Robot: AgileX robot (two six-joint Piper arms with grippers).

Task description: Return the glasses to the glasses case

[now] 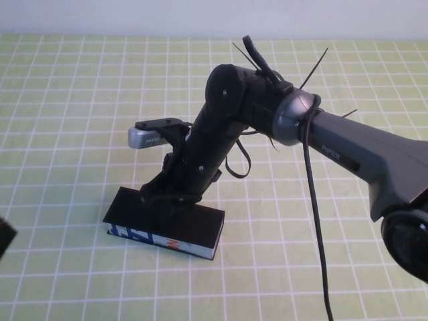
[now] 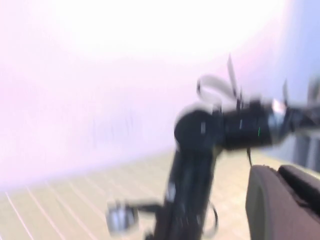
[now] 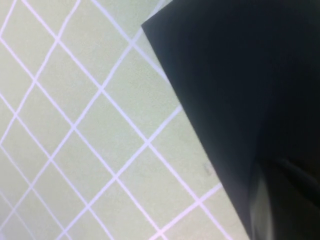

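Note:
The glasses case (image 1: 204,226) lies on the table left of centre, its flat matte black top up and its white front with blue and orange print (image 1: 157,239) facing me. My right gripper (image 1: 164,200) points down and rests on the case's top near its middle. The right wrist view shows that black top (image 3: 240,75) very close, with a blurred finger (image 3: 280,200) against it. The glasses are out of view. My left gripper (image 1: 4,237) shows only as a dark corner at the table's left edge, well apart from the case; its finger (image 2: 280,200) is blurred in the left wrist view.
A green tablecloth with a white grid (image 1: 80,87) covers the table. The right arm (image 1: 348,150) and its hanging cable (image 1: 314,221) cross the right half of the table. The left wrist view shows the right arm (image 2: 195,165) from the side.

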